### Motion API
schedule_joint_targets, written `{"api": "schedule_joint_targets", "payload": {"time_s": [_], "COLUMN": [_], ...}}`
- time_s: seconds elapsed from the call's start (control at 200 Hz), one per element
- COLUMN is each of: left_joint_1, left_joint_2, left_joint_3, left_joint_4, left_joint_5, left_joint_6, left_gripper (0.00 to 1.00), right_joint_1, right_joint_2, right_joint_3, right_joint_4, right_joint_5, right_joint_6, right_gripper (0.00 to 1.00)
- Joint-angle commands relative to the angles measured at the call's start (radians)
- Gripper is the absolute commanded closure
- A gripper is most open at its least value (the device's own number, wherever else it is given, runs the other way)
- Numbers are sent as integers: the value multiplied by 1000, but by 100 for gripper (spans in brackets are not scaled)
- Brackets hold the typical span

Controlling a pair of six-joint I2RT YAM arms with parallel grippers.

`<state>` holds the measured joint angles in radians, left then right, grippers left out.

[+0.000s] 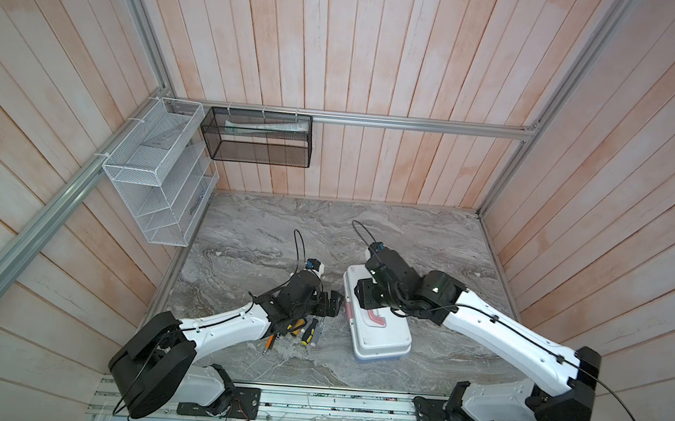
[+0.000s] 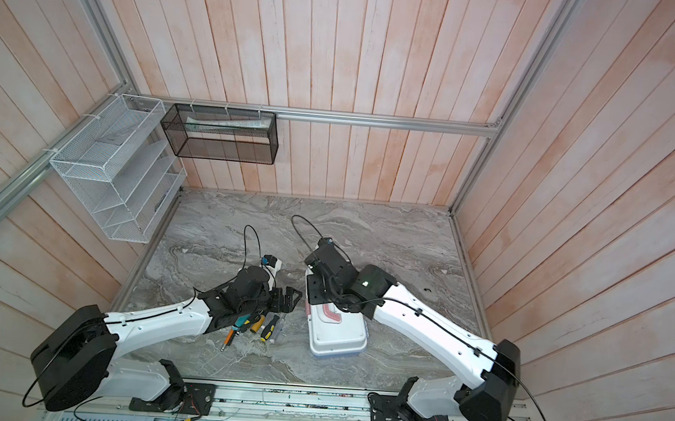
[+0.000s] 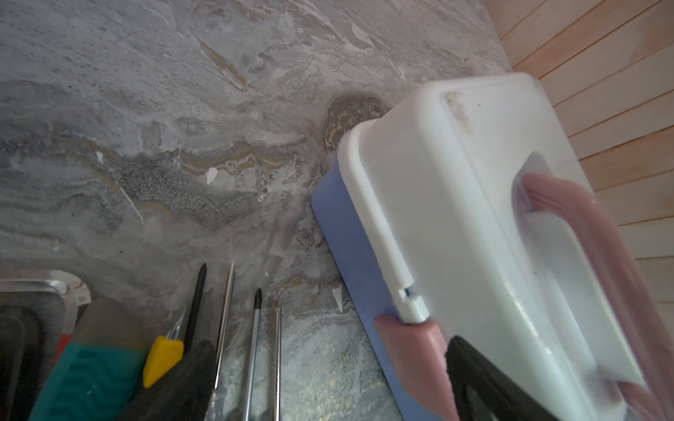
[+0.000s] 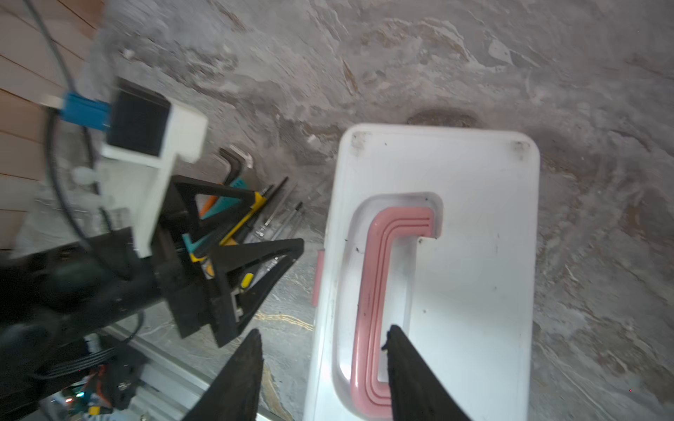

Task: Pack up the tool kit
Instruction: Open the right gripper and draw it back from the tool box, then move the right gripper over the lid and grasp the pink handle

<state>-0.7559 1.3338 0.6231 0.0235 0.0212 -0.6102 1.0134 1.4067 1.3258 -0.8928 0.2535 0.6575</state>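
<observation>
Rectangular plastic tool case [image 1: 383, 340], white lid set on a light blue base, lies on the grey marbled desk [image 1: 284, 232] just toward 4 o'clock of its centre. Right hand [image 4: 324, 328] hangs over the lid, released: one finger over the desk beyond the lid's edge, the other at the pink C-shaped handle [image 4: 372, 291]. At the case's 9 o'clock, left hand [image 1: 338, 303] gapes wide, empty, just beside the pink side latch [image 4: 316, 277]. Black-and-yellow screwdrivers [image 1: 309, 330], a teal tool [image 3: 91, 379] and an orange stick [image 1: 270, 341] lie at 8 o'clock.
</observation>
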Motion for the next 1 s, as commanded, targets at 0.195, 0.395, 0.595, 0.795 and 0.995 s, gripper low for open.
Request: {"api": "schedule_joint_targets", "payload": {"time_s": [0.195,0.395,0.595,0.795,0.995], "left_joint_1": [-14,-17,-17,-17,-16], "left_joint_2": [-62,-68,-91,-120,-135], "left_joint_3": [-106,-127,-137,-161,-154], "left_joint_4": [110,118,119,141,95], "left_joint_5": [-24,-32,-29,-32,-55], "left_joint_6": [-9,4,-3,-7,13], "left_gripper": [0,0,0,0,0], "right_joint_1": [55,85,86,77,57], "right_joint_2": [188,306,376,364,295], "right_joint_3": [107,206,256,212,148], "right_joint_4": [-270,-331,-429,-426,-348], "right_joint_5": [212,255,311,299,257], "right_joint_6": [66,96,150,185,190], "right_gripper": [46,46,48,52,68]}}
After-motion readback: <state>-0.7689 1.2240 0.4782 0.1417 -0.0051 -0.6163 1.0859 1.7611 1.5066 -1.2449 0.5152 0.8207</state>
